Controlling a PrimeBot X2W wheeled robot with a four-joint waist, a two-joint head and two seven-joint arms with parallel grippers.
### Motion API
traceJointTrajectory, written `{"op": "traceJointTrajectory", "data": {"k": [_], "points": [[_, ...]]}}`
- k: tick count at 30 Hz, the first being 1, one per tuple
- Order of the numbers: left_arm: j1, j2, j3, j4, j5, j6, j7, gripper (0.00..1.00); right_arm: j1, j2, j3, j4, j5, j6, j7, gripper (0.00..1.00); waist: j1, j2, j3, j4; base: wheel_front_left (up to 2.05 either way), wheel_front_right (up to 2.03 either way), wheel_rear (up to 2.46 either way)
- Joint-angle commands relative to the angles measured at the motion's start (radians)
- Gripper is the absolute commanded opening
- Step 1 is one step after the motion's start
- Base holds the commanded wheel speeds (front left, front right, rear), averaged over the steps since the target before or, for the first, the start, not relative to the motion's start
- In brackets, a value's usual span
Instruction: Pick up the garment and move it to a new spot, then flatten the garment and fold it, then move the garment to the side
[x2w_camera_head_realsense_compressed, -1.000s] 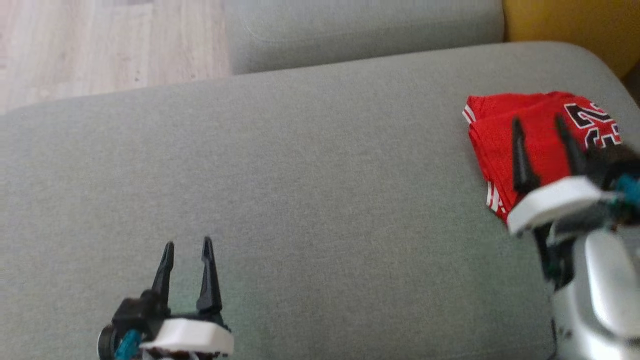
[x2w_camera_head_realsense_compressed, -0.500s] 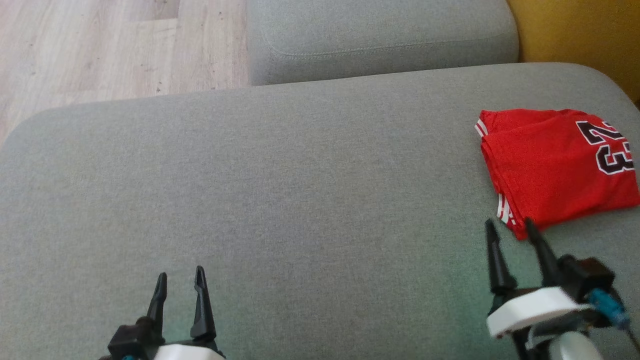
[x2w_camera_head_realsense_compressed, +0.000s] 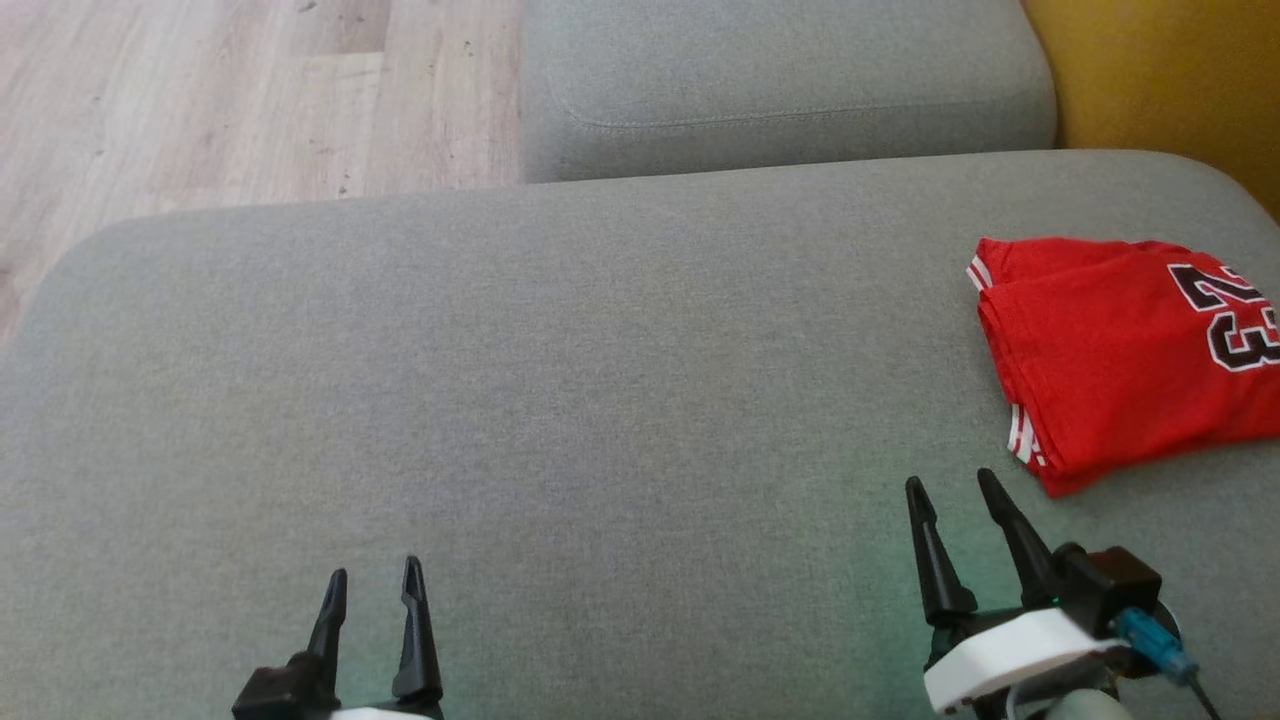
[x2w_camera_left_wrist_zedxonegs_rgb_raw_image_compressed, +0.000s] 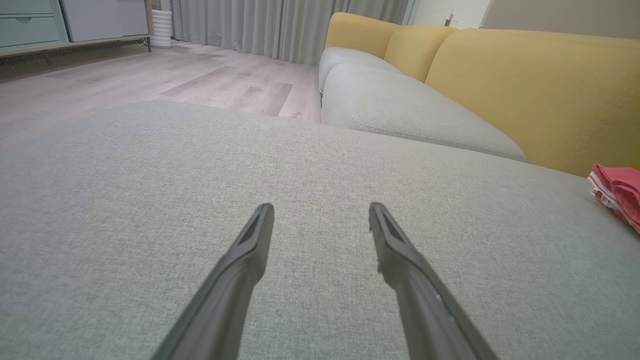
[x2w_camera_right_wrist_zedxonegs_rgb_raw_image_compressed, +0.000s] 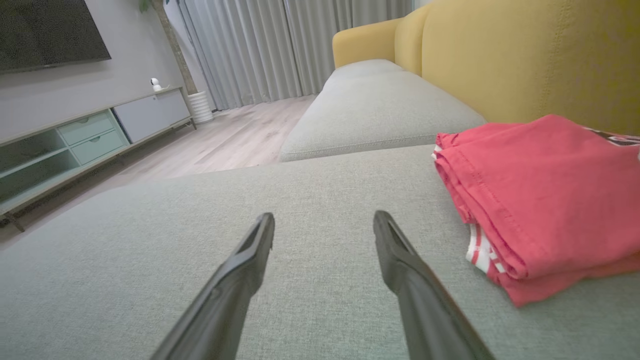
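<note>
The garment (x2w_camera_head_realsense_compressed: 1120, 360) lies folded just ahead and to the right of the right gripper (x2w_camera_head_realsense_compressed: 948, 482), clear of its spread, empty fingers. It is red with white-striped trim and a black number, seemingly 23. The left gripper (x2w_camera_head_realsense_compressed: 375, 568), well off to the left, is also released over the grey cushion (x2w_camera_head_realsense_compressed: 600, 400).

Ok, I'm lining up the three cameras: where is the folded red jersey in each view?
Head view: red jersey at the right edge, on the grey cushion.
Left wrist view: jersey, a sliver at the far right edge.
Right wrist view: jersey, large, at the right.
Shared landmark: yellow sofa back behind it.
</note>
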Motion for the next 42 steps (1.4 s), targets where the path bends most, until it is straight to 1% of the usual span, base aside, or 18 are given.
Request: {"op": "traceJointTrajectory", "data": {"k": [1,15,16,21,42], "points": [[-0.028,0.007,0.029,-0.021,0.001,0.007,-0.009,1.0,-0.029,-0.004,0.03,-0.023,0.006,0.004,-0.014,1.0,0.0,-0.0001,-0.002,0.003,0.0,0.0,0.0],[-0.024,0.012,0.02,-0.037,-0.013,0.01,-0.001,1.0,-0.039,-0.004,0.036,0.004,0.015,0.004,-0.034,1.0,0.0,-0.0001,-0.006,0.015,0.0,0.0,0.0],[0.0,0.002,-0.004,-0.006,-0.01,0.006,0.002,0.0,0.0,0.0,0.01,0.03,0.013,0.0,-0.019,0.0,0.0,-0.0001,-0.006,0.015,0.0,0.0,0.0],[0.021,-0.005,-0.004,0.065,-0.013,0.006,0.003,0.0,0.034,0.0,0.012,0.105,0.015,0.0,-0.016,0.0,0.0,-0.0001,-0.006,0.015,0.0,0.0,0.0],[-0.015,-0.012,0.056,0.048,-0.205,-0.032,0.06,0.0,0.006,-0.013,-0.012,0.081,0.254,0.001,0.024,0.0,0.0,-0.0001,0.0,0.013,0.0,0.0,0.0]]}}
